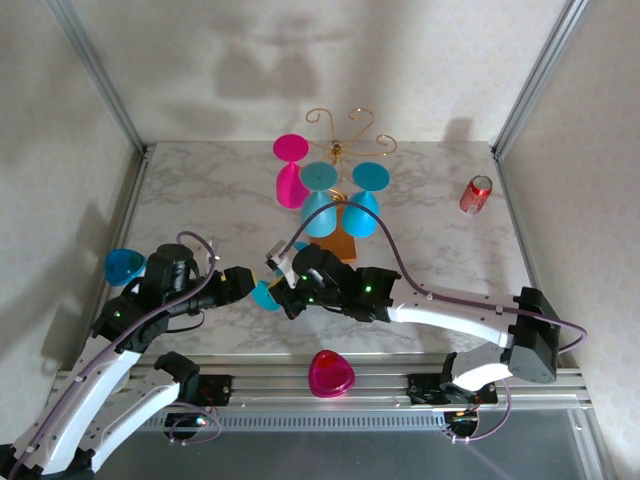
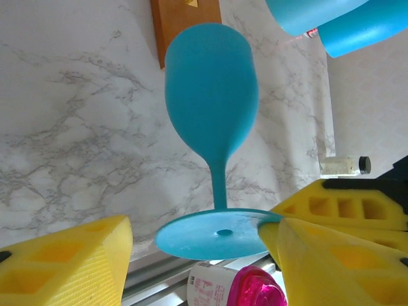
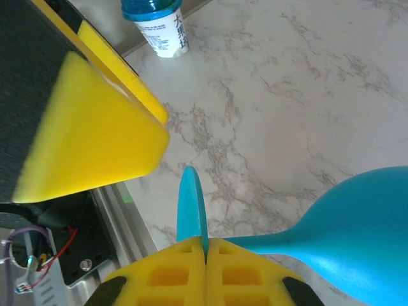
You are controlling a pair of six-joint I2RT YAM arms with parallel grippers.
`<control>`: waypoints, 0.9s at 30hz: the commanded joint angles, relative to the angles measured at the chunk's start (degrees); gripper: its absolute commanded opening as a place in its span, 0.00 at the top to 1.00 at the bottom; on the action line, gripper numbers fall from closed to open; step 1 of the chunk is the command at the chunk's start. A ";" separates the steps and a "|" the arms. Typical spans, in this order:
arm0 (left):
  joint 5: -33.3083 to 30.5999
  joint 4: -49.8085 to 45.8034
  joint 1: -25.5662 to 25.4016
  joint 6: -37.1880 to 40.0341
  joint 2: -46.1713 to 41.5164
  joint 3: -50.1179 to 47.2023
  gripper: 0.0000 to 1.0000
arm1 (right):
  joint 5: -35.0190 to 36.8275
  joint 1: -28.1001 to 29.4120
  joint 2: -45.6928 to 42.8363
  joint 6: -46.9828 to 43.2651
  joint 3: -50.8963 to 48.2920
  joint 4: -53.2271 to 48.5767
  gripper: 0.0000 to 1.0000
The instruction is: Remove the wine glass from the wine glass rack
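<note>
The wine glass rack's gold wire top [image 1: 340, 130] rises over its wooden base [image 1: 343, 246] at the back centre; a pink glass [image 1: 290, 172] and two blue ones [image 1: 320, 200] hang on it. A blue wine glass [image 2: 211, 89] is off the rack, held sideways above the table. My right gripper [image 3: 205, 245] is shut on the rim of its round foot [image 3: 191, 207], in front of the rack [image 1: 272, 290]. My left gripper [image 2: 204, 268] [image 1: 243, 285] is open, its yellow fingers [image 2: 64, 264] on either side of the foot [image 2: 213, 234] without gripping it, just left of the right gripper.
A red can [image 1: 476, 194] stands at the back right. At the left edge sits a blue cup [image 1: 125, 265], and on the front rail a pink one [image 1: 330, 373]. A small black-capped bottle [image 2: 344, 166] stands on the marble. A blue-capped bottle [image 3: 156, 25] stands near the rail.
</note>
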 commanded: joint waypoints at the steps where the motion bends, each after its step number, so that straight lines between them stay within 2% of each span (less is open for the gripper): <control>1: 1.63 -1.25 -0.39 -2.12 -1.13 -0.48 0.39 | 3.71 2.35 1.16 -3.01 -1.15 3.53 1.00; 8: 2.66 -2.79 -0.39 -4.63 -1.96 -0.84 0.39 | 7.41 4.32 4.11 -5.03 -0.52 4.51 1.00; 16: 5.06 -2.10 -0.39 -9.77 -3.59 -4.64 0.41 | 10.45 4.89 2.57 -5.60 -2.93 7.61 1.00; 27: 7.23 4.75 -0.14 -15.31 -3.03 -8.30 0.45 | 13.18 6.92 0.77 -8.62 -5.53 9.67 1.00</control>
